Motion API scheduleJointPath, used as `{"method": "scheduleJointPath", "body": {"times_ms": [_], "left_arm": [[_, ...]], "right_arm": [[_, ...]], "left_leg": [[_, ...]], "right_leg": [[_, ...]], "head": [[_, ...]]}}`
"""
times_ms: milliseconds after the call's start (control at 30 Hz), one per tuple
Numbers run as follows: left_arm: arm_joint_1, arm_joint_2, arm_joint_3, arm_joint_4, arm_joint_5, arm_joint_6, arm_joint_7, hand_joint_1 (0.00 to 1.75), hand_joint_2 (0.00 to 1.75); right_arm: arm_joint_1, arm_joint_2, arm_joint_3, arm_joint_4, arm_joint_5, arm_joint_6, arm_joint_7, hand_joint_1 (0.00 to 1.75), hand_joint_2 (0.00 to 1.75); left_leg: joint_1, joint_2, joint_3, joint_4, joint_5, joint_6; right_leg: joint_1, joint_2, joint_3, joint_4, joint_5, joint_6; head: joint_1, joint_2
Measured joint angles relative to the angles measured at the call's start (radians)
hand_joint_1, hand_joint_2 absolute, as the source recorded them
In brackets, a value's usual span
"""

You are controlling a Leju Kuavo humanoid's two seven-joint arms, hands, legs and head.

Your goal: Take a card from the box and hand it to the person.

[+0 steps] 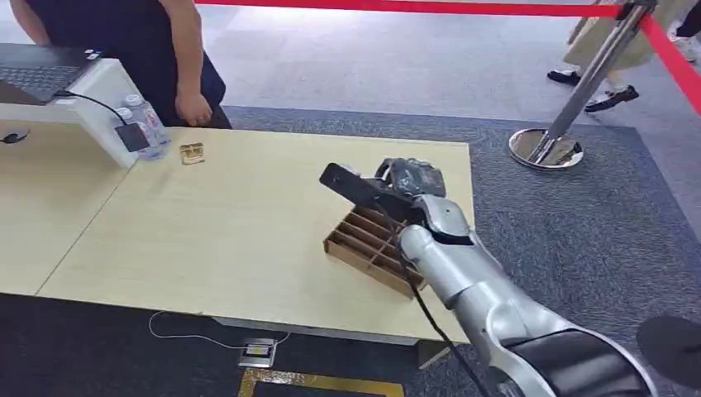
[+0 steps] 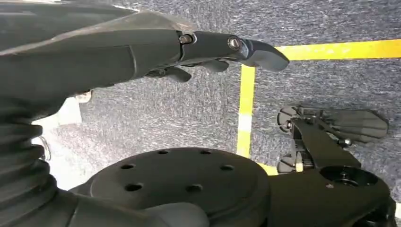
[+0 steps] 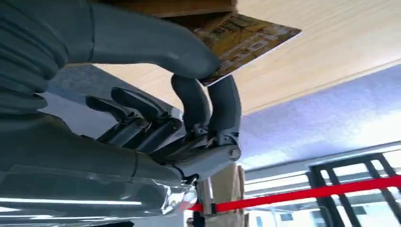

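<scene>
A slotted wooden box (image 1: 364,244) lies on the light wooden table (image 1: 207,231) near its right edge. My right hand (image 1: 409,178) hovers just above the box's far end. The right wrist view has that hand (image 3: 203,99) pinching a gold-brown patterned card (image 3: 246,40) between thumb and fingers, right beside the box (image 3: 179,7); I cannot tell whether the card is out of its slot. A person in dark clothes stands at the table's far left, one hand (image 1: 194,107) by the edge. My left hand (image 2: 213,52) hangs over the carpet, fingers loose, holding nothing.
A small gold object (image 1: 192,153) lies on the table near the person. Water bottles (image 1: 145,124), a white block (image 1: 99,91) and a laptop (image 1: 41,74) stand at the far left. A stanchion (image 1: 554,149) with a red belt (image 1: 413,7) stands beyond the table's right end.
</scene>
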Motion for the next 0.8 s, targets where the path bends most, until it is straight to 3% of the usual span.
{"method": "scheduleJointPath", "body": {"times_ms": [500,800], "left_arm": [[0.001,-0.001,0.003,0.000,0.011,0.006,-0.005,0.00,1.75],[0.001,-0.001,0.004,0.000,0.011,0.009,-0.012,0.00,1.75]], "right_arm": [[0.001,0.012,0.031,-0.212,-0.023,0.047,0.039,1.75,1.75],[0.002,0.011,0.047,-0.299,-0.061,0.040,0.007,1.75,1.75]], "left_leg": [[0.000,0.000,0.000,0.000,0.000,0.000],[0.000,0.000,0.000,0.000,0.000,0.000]], "right_leg": [[0.000,0.000,0.000,0.000,0.000,0.000],[0.000,0.000,0.000,0.000,0.000,0.000]], "head": [[0.000,0.000],[0.000,0.000]]}}
